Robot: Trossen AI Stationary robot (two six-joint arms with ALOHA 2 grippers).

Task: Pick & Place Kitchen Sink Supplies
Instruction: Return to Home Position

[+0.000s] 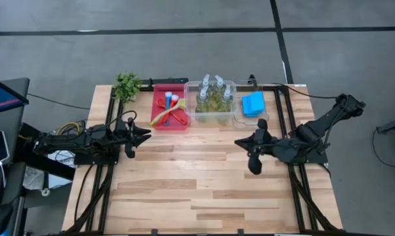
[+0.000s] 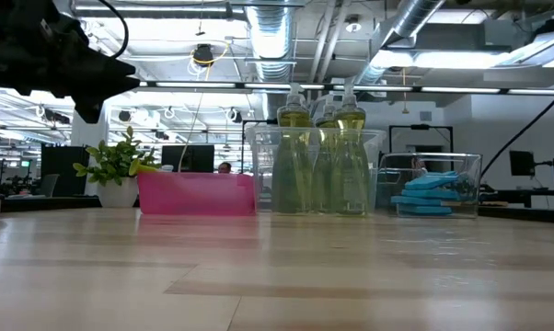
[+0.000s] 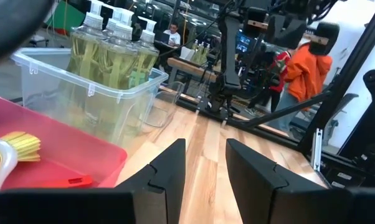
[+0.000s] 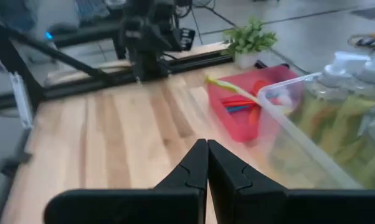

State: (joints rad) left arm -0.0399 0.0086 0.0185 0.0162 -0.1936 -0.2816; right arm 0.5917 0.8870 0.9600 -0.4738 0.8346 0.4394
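Note:
Several clear bottles of yellow-green liquid [image 1: 214, 97] stand upright in a clear bin [image 1: 192, 113] at the table's far side; they also show in the low view as bottles [image 2: 319, 156]. Blue sponges [image 1: 253, 103] lie stacked in a second clear bin to its right. Red, blue and yellow brushes [image 1: 169, 108] lie in the red tray [image 1: 157, 123]. My left gripper [image 1: 144, 134] hovers open near the tray's near left corner, its fingers [image 3: 206, 163] holding nothing. My right gripper [image 1: 240, 141] hovers shut in front of the sponge bin and is empty in the right wrist view [image 4: 207, 155].
A small green plant [image 1: 126, 84] in a white pot stands at the far left corner beside the tray. Bare wooden tabletop [image 1: 197, 177] spreads between and in front of both arms. Black frame rails [image 1: 279, 105] run along the table's sides. A person in orange [image 3: 303, 68] is beyond the table.

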